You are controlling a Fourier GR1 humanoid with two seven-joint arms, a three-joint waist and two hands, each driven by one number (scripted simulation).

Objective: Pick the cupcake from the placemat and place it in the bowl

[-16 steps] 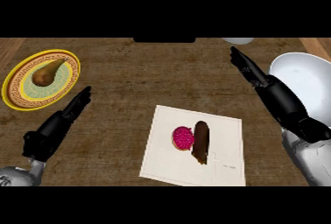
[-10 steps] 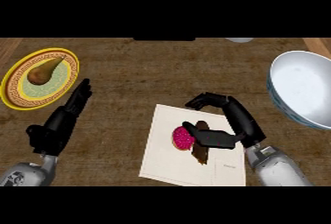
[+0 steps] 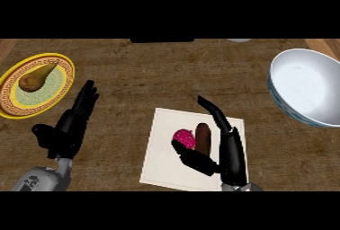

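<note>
The cupcake with pink frosting and a separate long brown item lie side by side on the white rectangular placemat point(image 3: 163, 155), near the mat's middle, the cupcake on the left. The black right hand point(image 3: 232, 152) rests over the mat just to the cupcake's right, its fingers point(image 3: 211, 110) partly bent, curving to the left past the brown item and its thumb spread out below the frosting; nothing is pinched, and whether the hand touches the cupcake cannot be told. The large white round bowl point(image 3: 309, 85) sits well apart at the right edge of the brown wooden counter point(image 3: 133, 81). The black left hand point(image 3: 69, 128) lies flat with fingers straight beside a yellow-rimmed plate point(image 3: 51, 87) holding a brownish pear-shaped fruit point(image 3: 34, 80)
</note>
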